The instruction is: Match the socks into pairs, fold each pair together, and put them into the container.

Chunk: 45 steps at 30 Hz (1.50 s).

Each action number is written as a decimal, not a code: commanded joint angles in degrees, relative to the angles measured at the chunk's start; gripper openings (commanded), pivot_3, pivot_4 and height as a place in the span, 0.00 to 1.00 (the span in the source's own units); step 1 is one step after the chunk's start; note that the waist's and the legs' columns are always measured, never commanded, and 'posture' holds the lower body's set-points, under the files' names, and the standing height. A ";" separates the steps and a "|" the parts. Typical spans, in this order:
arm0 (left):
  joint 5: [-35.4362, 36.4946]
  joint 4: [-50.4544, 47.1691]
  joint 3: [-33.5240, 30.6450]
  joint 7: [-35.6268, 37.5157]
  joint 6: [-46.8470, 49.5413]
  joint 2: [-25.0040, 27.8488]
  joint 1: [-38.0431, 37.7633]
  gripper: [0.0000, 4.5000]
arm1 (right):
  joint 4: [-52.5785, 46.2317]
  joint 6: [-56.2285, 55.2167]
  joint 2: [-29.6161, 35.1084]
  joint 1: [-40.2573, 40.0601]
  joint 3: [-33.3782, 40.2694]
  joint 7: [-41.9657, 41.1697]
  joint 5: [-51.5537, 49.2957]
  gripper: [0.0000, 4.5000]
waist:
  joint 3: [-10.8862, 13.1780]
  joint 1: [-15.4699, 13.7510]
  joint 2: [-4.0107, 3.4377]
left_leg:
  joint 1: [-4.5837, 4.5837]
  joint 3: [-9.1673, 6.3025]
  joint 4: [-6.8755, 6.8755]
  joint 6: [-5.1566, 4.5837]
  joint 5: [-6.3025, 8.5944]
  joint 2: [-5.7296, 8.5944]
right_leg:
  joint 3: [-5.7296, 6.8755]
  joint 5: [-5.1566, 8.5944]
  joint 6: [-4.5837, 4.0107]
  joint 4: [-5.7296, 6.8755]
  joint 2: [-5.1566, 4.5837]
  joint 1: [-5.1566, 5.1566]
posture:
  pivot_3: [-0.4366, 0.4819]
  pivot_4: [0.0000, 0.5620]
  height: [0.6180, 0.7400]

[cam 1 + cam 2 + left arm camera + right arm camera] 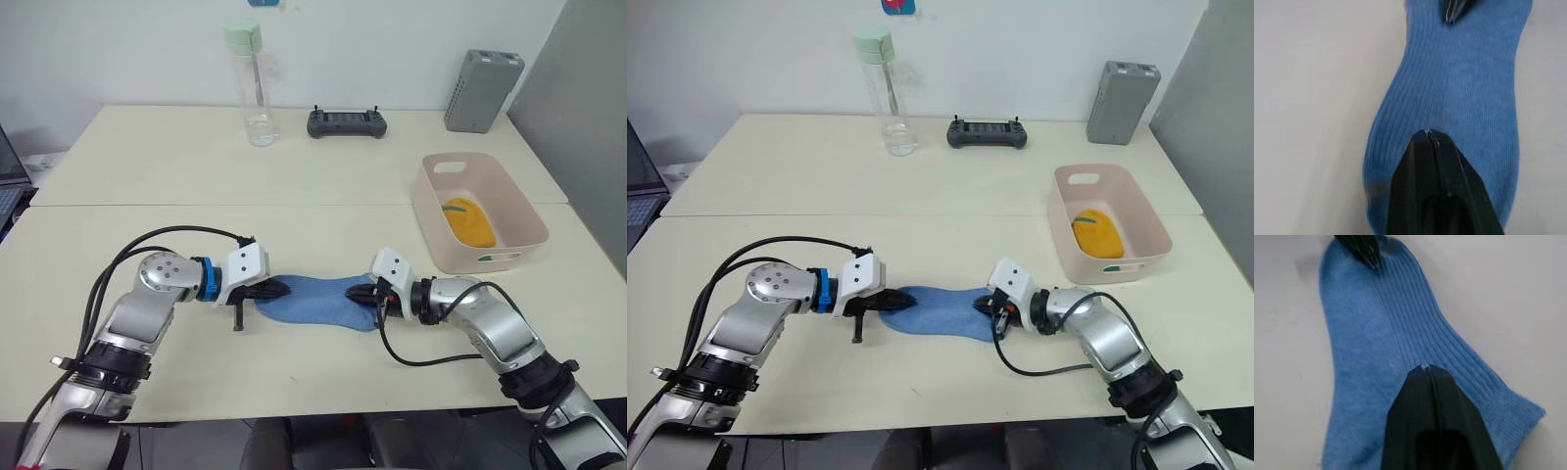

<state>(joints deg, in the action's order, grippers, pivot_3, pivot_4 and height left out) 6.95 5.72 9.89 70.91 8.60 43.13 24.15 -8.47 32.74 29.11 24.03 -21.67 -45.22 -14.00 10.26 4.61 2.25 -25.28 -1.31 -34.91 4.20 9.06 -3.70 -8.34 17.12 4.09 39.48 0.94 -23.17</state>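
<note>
A light blue sock (318,299) is stretched flat on the table (196,186) between the two grippers. Its one end is pinched by the left gripper (277,288), jaws pressed together on the fabric; the opposite end is pinched likewise by the right gripper (364,293). A yellow sock (468,222) is seen inside the pink container (519,208), beyond the right gripper.

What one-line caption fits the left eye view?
Both grippers, left and right, shut on opposite ends of the blue sock; a yellow sock lies in the pink container.
</note>
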 commanded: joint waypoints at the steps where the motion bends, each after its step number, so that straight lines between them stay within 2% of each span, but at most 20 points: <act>1: -0.22 1.31 -1.06 -0.07 -2.13 1.19 -0.96 0.00 | -0.43 -0.75 1.83 -1.86 4.04 -1.39 -0.91 0.00 | 0.00 -0.03 0.00 | 0.00 0.00 0.00 0.00 0.00 0.00 | 0.01 0.00 0.00 0.00 0.00 0.00 | 0.48 0.27 1.00; 6: 1.29 0.08 -2.47 0.14 -1.38 1.91 -2.45 0.00 | -3.29 0.82 5.24 -5.46 7.86 -3.41 -2.99 0.00 | 0.00 -0.04 0.00 | 0.03 0.00 0.00 0.00 0.00 0.00 | 0.00 0.00 0.00 0.01 -0.01 0.03 | 0.48 0.27 1.00; 9: 2.30 -1.39 -3.34 -0.11 -0.39 1.84 -3.37 0.00 | -9.55 9.59 6.20 -6.95 13.19 -3.66 -10.19 0.00 | 0.00 0.01 0.00 | 0.07 0.00 0.00 0.00 0.00 -0.01 | -0.01 0.00 0.00 0.06 0.00 0.04 | 0.48 0.27 1.00; 10: 2.27 -1.65 -3.35 -0.41 -0.26 1.74 -3.47 0.00 | -11.08 11.81 6.42 -7.12 14.10 -3.75 -11.88 0.04 | 0.00 0.04 0.00 | 0.07 0.00 0.00 0.00 0.00 -0.01 | -0.01 0.00 0.00 0.07 0.00 0.04 | 0.48 0.27 1.00; 13: 3.86 -3.41 -3.64 -0.16 1.85 1.36 -3.63 0.00 | -13.09 16.47 5.26 -6.60 16.55 -0.49 -14.10 0.21 | 0.00 0.23 0.00 | 0.10 0.01 0.00 0.00 0.00 -0.02 | -0.02 0.00 0.00 0.10 0.00 0.04 | 0.48 0.27 1.00; 22: 10.85 -8.34 -5.13 0.94 6.32 -0.09 -1.30 0.00 | -8.82 18.83 1.86 -4.28 12.63 7.02 -9.45 0.94 | 0.00 0.15 0.00 | 0.10 0.02 0.00 0.00 0.00 0.00 | -0.03 0.00 0.00 0.08 -0.01 0.03 | 0.48 0.27 1.00; 23: 11.84 -9.42 -5.18 0.86 7.38 -0.24 -0.89 0.00 | -8.11 19.12 1.44 -4.00 12.35 7.47 -9.21 0.99 | 0.00 0.15 0.00 | 0.09 0.02 0.00 0.00 0.00 0.00 | -0.03 0.01 0.00 0.08 0.00 0.03 | 0.48 0.27 1.00; 27: 12.74 -11.74 -4.90 -0.12 9.61 -0.38 0.04 0.00 | -7.73 20.09 1.50 -4.23 11.86 6.10 -10.06 0.99 | 0.00 0.16 0.00 | 0.09 0.03 0.00 0.00 0.00 0.00 | -0.04 0.01 0.00 0.07 0.00 0.04 | 0.48 0.27 1.00; 30: 12.74 -12.31 -4.80 -0.56 10.12 -0.29 0.21 0.00 | -8.98 20.55 1.95 -4.61 11.84 4.59 -11.43 0.85 | 0.00 0.21 0.00 | 0.10 0.01 0.01 0.00 0.00 -0.01 | -0.03 0.01 0.00 0.08 0.01 0.04 | 0.48 0.27 1.00; 40: 13.01 -14.13 -4.58 -1.56 11.07 -0.55 -0.86 0.00 | -9.20 21.63 1.82 -4.98 12.57 3.11 -13.64 0.03 | 0.00 0.16 0.00 | 0.09 0.01 0.01 0.00 0.00 0.00 | -0.03 0.01 0.00 0.06 0.01 0.04 | 0.48 0.27 1.00; 45: 12.61 -15.71 -2.66 -2.39 10.83 -2.07 -1.14 0.00 | -5.00 22.56 1.75 -2.96 16.75 1.54 -16.76 0.01 | 0.00 0.16 0.00 | 0.09 0.02 0.00 0.00 0.00 0.00 | -0.04 0.00 0.01 0.06 0.00 0.04 | 0.48 0.27 1.00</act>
<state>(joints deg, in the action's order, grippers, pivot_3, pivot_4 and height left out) 19.00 -7.12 6.65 69.06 19.74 41.68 22.96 -13.12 55.32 30.30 19.38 -7.64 -42.49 -28.93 10.25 4.77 2.25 -25.18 -1.28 -34.92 4.19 9.06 -3.69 -8.40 17.12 4.12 39.53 0.94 -23.13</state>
